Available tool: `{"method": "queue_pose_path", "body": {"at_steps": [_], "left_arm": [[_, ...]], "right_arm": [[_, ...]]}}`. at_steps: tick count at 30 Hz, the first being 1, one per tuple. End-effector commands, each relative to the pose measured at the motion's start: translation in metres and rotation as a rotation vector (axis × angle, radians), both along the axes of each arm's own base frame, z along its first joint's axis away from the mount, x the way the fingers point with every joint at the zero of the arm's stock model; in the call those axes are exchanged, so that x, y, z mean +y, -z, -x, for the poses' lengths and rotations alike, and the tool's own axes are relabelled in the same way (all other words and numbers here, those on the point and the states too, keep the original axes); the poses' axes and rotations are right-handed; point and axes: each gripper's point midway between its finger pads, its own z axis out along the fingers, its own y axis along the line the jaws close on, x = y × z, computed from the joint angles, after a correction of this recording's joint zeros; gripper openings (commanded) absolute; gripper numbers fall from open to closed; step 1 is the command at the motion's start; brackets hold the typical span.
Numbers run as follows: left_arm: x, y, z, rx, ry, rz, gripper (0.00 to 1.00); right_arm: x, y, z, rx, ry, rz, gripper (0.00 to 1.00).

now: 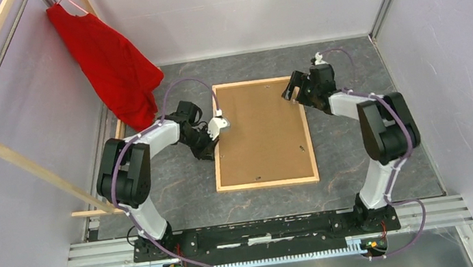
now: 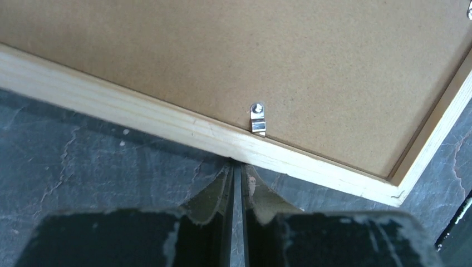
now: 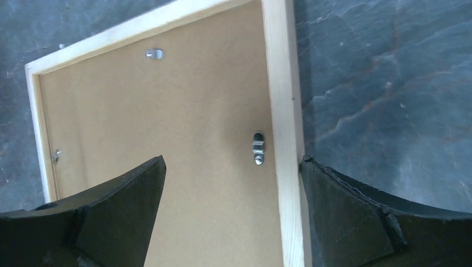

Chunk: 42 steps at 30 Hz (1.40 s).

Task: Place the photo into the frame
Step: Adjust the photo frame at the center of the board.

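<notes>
well, from where i stand the frame lies face down in the middle of the counter, with the brown backing board seated inside it. the photo i cannot see in any view; it may be under the board or out of sight, i can't say which.

the left end effector has its fingers drawn nearly together, only a sliver between them and nothing in it. its tips sit right against the outer side of the frame's left rail, just below a small metal clip that points toward the wood. the right end effector stands spread wide, straddling the right rail near the frame's upper right corner, beside a second clip that lies along the rail.

my guess is the step is working those clips, to free the board or lock it. to do it well, i'd use the pinched left tips as one narrow poker: come over the rail onto the clip's tab and swing it sideways, pressing lightly so the board doesn't dent. the right one would do better bracing the rail, so the light frame doesn't skate across the counter.
</notes>
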Motion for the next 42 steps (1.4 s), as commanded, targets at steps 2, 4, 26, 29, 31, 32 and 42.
{"method": "queue_pose_path", "body": {"at_steps": [2, 4, 26, 29, 31, 32, 42], "left_arm": [[-0.001, 0.025, 0.037, 0.049, 0.111, -0.088, 0.16], [-0.014, 0.027, 0.045, 0.057, 0.160, -0.091, 0.16], [-0.094, -0.076, 0.055, 0.114, 0.361, 0.063, 0.79], [-0.039, -0.102, -0.011, 0.013, 0.186, 0.078, 0.79], [-0.003, -0.104, -0.061, -0.076, 0.041, 0.039, 0.79], [0.014, -0.106, -0.087, -0.108, -0.043, 0.035, 0.78], [0.068, -0.044, -0.188, 0.019, -0.441, 0.103, 0.60]], "right_arm": [[0.059, 0.005, -0.027, 0.002, -0.185, -0.099, 0.98], [0.086, 0.008, -0.036, 0.020, -0.248, -0.123, 0.98], [0.093, -0.061, -0.035, -0.060, -0.351, -0.024, 0.98], [0.059, -0.061, -0.006, -0.039, -0.251, 0.047, 0.98], [0.036, -0.054, 0.021, -0.014, -0.189, 0.075, 0.98], [0.026, -0.050, 0.033, -0.006, -0.162, 0.079, 0.98], [-0.035, -0.022, 0.116, 0.035, -0.042, 0.075, 0.98]]}}
